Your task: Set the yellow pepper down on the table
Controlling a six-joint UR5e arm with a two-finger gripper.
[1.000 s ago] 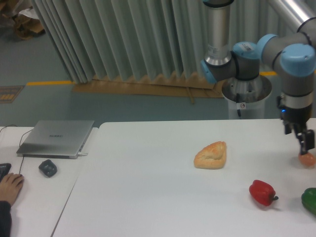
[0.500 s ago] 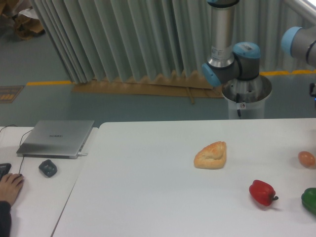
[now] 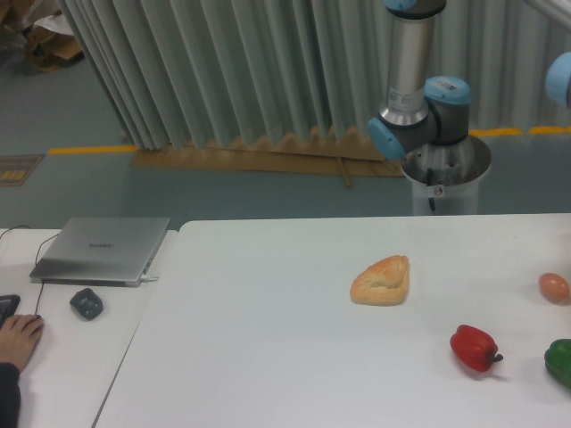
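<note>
Camera view: the tool is out of frame, so I cannot tell its state, and no yellow pepper shows. On the counter, a bread piece lies left of the red pepper; the green pepper and an egg sit right of it.

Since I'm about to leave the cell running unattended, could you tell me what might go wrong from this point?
No yellow pepper shows in this view, and the arm's fingers are out of frame, so nothing confirms a grasp. On the table, the red pepper, green pepper and egg crowd the right edge; a descent there could knock one off. The bread takes up part of the middle, and a person's hand rests on the neighbouring desk.
</note>
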